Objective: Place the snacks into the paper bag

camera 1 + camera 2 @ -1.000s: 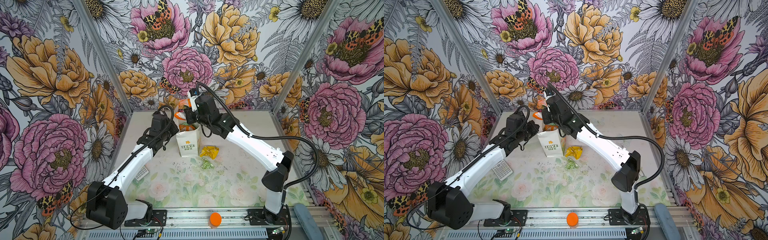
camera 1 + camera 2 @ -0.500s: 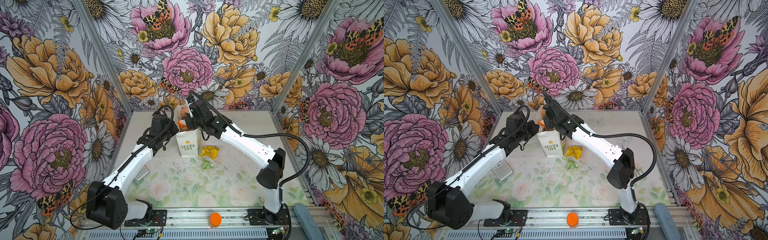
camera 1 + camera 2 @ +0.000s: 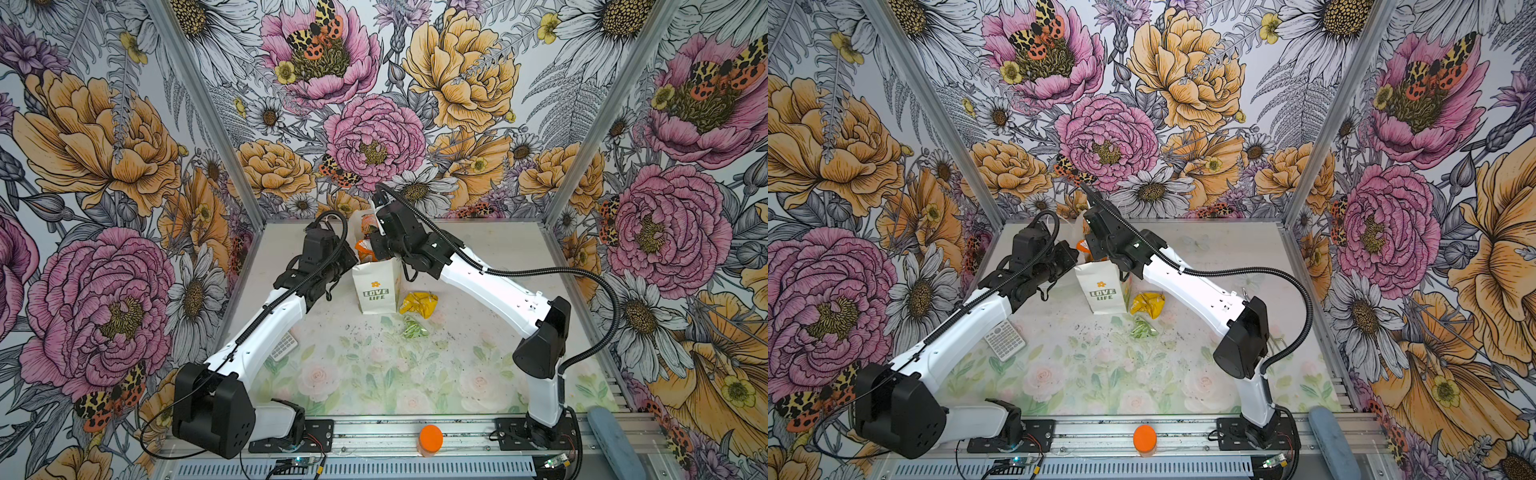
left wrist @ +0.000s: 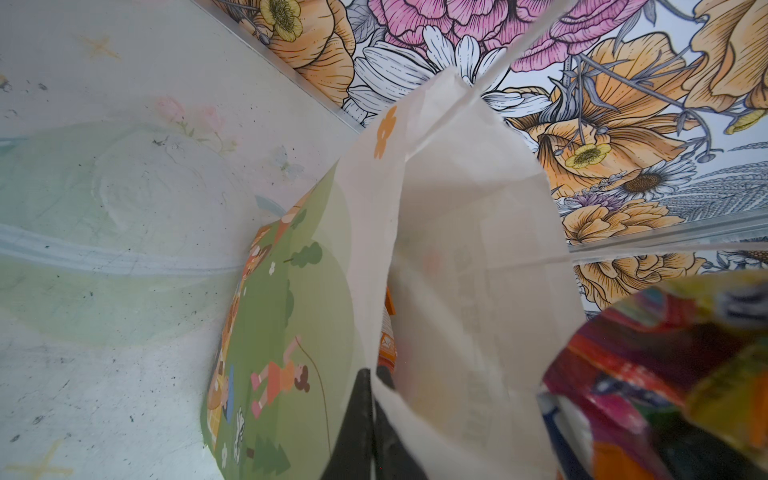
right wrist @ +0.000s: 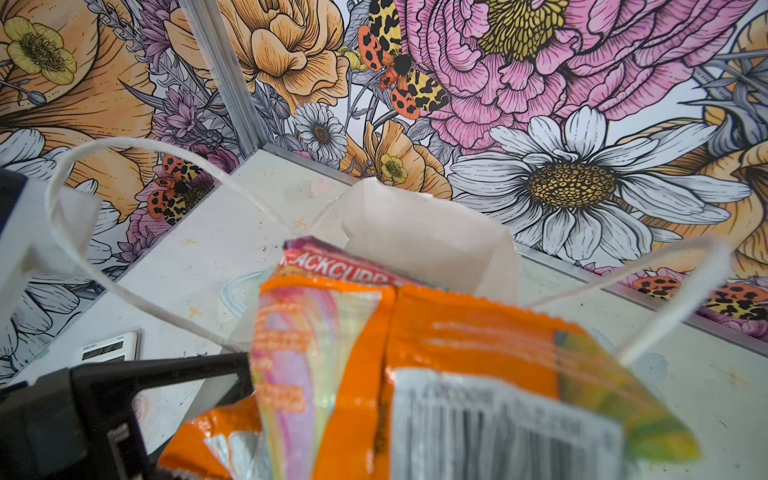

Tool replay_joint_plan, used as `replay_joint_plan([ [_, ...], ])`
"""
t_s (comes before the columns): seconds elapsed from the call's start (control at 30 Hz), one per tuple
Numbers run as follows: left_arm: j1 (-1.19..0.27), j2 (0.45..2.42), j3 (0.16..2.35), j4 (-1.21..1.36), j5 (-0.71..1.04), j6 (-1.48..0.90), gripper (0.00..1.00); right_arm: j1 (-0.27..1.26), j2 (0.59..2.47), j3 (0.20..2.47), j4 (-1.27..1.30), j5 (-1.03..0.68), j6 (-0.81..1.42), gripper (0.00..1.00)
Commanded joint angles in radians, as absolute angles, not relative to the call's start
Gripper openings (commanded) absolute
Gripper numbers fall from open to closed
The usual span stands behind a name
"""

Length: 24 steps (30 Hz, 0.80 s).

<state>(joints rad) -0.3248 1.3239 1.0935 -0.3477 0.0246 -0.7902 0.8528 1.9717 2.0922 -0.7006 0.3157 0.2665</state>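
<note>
The white paper bag stands upright at mid-table. My left gripper is shut on the bag's left rim, with paper pinched between the black fingers. My right gripper hovers over the bag's mouth with an orange snack packet right at it. That packet hides the jaws. A second orange packet lies lower, inside the bag. A yellow packet and a small pale green one lie on the table right of the bag.
A calculator lies by the left arm. An orange-lidded jar stands on the front rail, and a grey-blue pad lies at the front right. Flowered walls close in the left, back and right sides. The bag's cord handles arch over its mouth.
The right gripper has come down and slightly left with the orange packet, onto the bag's mouth. The left gripper has kept its hold on the rim.
</note>
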Motion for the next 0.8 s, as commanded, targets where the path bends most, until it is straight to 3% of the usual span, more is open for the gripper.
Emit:
replay_joint_plan([
  [0.0, -0.33, 1.322, 1.08, -0.389, 0.022, -0.79, 0.0, 0.863, 1.972, 2.139, -0.68, 0.345, 0.252, 0.33],
  [0.77, -0.33, 1.317, 1.078, -0.389, 0.019, -0.788, 0.0, 0.87, 1.974, 2.147, -0.681, 0.345, 0.248, 0.42],
])
